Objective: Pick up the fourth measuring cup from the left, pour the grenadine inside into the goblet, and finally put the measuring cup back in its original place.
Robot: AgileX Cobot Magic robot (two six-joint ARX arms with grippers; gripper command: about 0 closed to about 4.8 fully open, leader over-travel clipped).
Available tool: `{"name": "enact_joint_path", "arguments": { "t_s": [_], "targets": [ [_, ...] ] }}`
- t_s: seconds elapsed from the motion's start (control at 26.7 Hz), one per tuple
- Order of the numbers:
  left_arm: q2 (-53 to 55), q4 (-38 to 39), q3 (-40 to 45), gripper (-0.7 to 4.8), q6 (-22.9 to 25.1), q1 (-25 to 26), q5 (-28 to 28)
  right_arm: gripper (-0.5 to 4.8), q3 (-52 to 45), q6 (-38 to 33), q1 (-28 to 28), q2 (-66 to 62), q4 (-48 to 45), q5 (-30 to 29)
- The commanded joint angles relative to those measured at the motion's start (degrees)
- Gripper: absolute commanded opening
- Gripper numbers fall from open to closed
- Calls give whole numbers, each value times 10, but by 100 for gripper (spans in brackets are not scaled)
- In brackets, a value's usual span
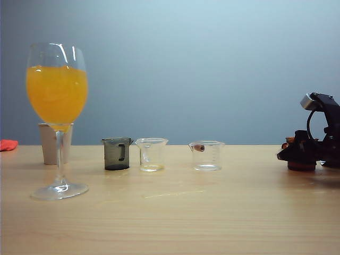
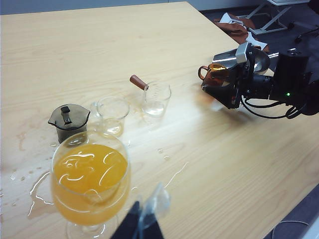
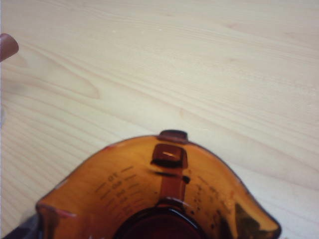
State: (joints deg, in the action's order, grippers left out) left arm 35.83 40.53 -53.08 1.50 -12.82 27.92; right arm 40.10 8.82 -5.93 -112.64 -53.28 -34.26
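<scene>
The fourth measuring cup (image 1: 301, 166), amber with a side handle, stands at the far right of the table. My right gripper (image 1: 295, 155) is around it, jaws wide and open. The left wrist view shows the cup (image 2: 215, 74) in front of that gripper (image 2: 220, 85). Seen from above, the cup (image 3: 124, 189) has dark red grenadine (image 3: 159, 226) at its bottom. The goblet (image 1: 57, 95) stands far left, full of orange liquid. My left gripper (image 2: 144, 221) hangs well above the table, away from the goblet (image 2: 90, 181), its dark fingers together and shut on nothing.
A dark grey cup (image 1: 117, 154), a clear cup (image 1: 151, 154) and a clear cup with a brown handle (image 1: 207, 155) stand in a row. A beige cup (image 1: 49, 143) is behind the goblet. Spilled drops (image 2: 40, 184) wet the table by the goblet's foot.
</scene>
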Motion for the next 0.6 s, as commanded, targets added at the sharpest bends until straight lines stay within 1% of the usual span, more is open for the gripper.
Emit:
{"name": "enact_joint_path", "arguments": {
  "t_s": [0.04,0.3,0.37,0.45,0.49,0.52,0.6],
  "targets": [
    [-1,-8,-2,-5,0,0,4,479,2,-2,1,1,-10,-3],
    [-1,-8,-2,-5,0,0,4,476,2,0,0,1,-10,-3],
    [-1,-8,-2,-5,0,0,4,417,2,0,0,1,-10,-4],
    [-1,-8,-2,-5,0,0,4,349,2,0,0,1,-10,-4],
    [-1,-8,-2,-5,0,0,3,307,2,0,0,1,-10,-4],
    [-1,-8,-2,-5,0,0,4,278,2,0,0,1,-10,-3],
    [-1,-8,-2,-5,0,0,4,246,2,0,0,1,-10,-3]
  ]
}}
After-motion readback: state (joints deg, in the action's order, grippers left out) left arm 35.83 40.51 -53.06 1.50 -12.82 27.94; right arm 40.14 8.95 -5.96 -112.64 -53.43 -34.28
